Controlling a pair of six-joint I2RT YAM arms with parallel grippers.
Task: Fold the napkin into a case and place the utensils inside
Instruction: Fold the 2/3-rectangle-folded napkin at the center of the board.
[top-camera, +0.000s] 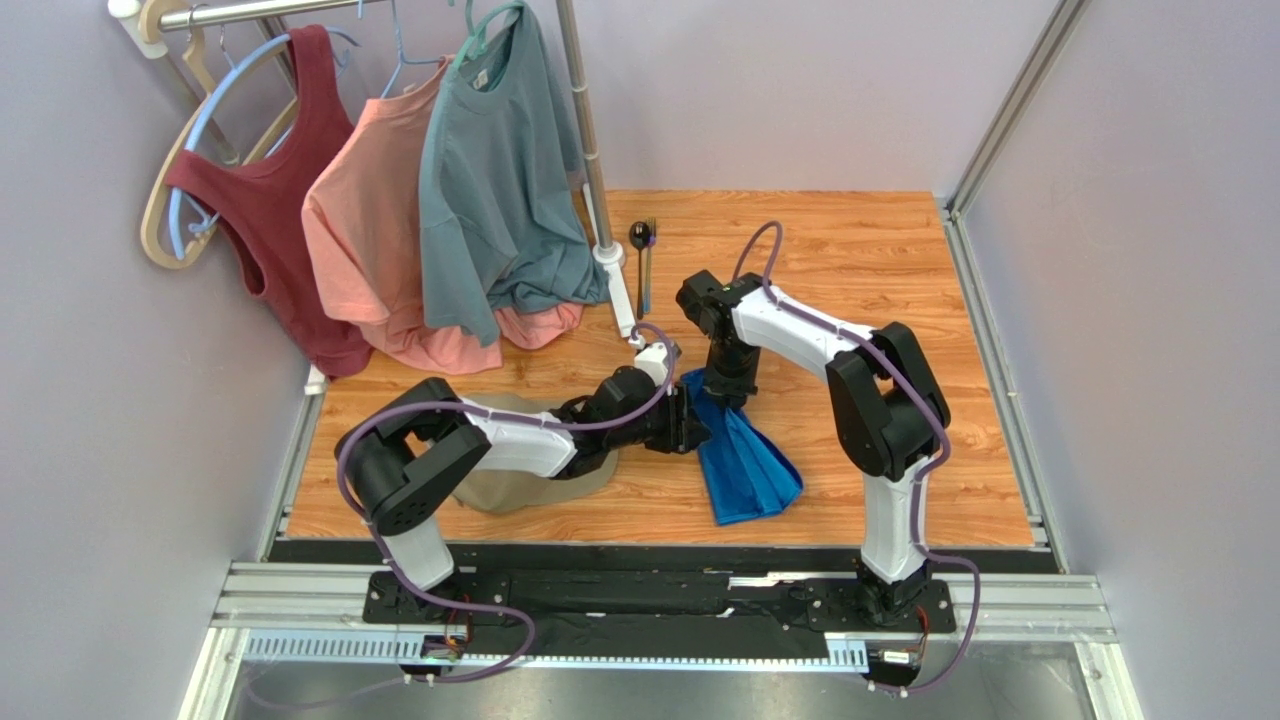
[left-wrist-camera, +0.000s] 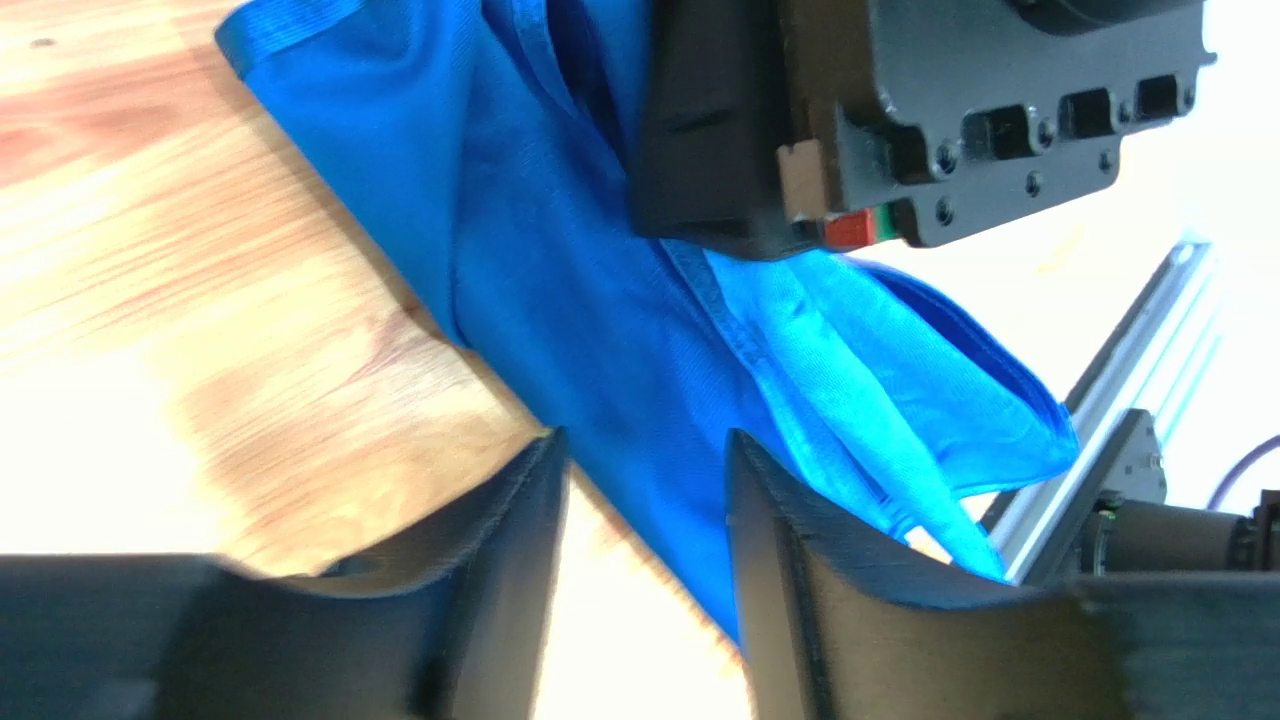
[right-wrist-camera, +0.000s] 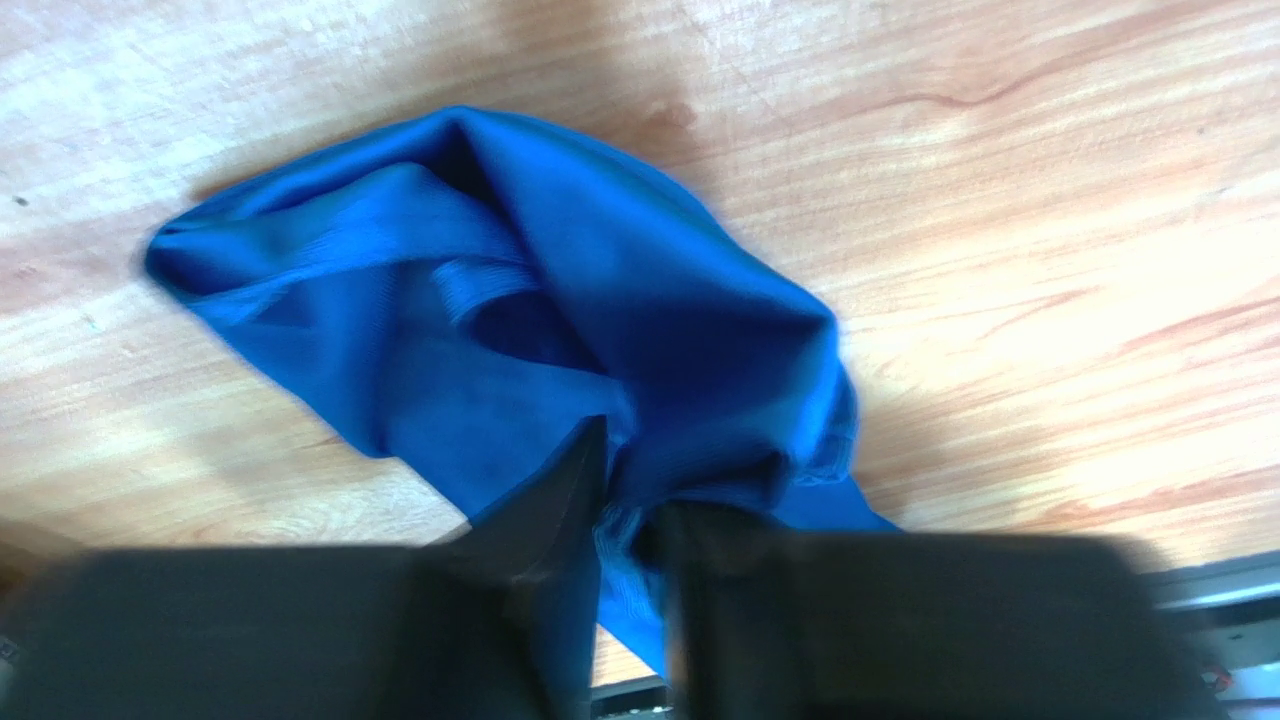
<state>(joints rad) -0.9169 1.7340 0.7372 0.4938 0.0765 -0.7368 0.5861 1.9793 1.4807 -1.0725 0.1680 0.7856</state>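
Note:
The bright blue napkin (top-camera: 747, 465) lies crumpled in a long, loosely folded strip on the wooden table; it is also in the wrist views (left-wrist-camera: 601, 330) (right-wrist-camera: 601, 300). My right gripper (right-wrist-camera: 639, 518) (top-camera: 730, 396) points down at its far end, and bunched cloth is pinched between its fingers. My left gripper (left-wrist-camera: 639, 518) (top-camera: 694, 425) reaches in low from the left, open, with the napkin's edge running between its fingers (left-wrist-camera: 511, 555). The right gripper's black body (left-wrist-camera: 902, 120) hangs just beyond. The utensils, a dark spoon (top-camera: 640, 236) and a fork (top-camera: 649, 278), lie together at the back of the table.
A tan cap (top-camera: 511, 483) lies under the left arm. A clothes rack pole (top-camera: 589, 150) stands at the back left, with a grey-teal T-shirt (top-camera: 496, 180), a pink shirt (top-camera: 376, 225) and a dark red top (top-camera: 278, 195) on hangers. Grey walls enclose the table.

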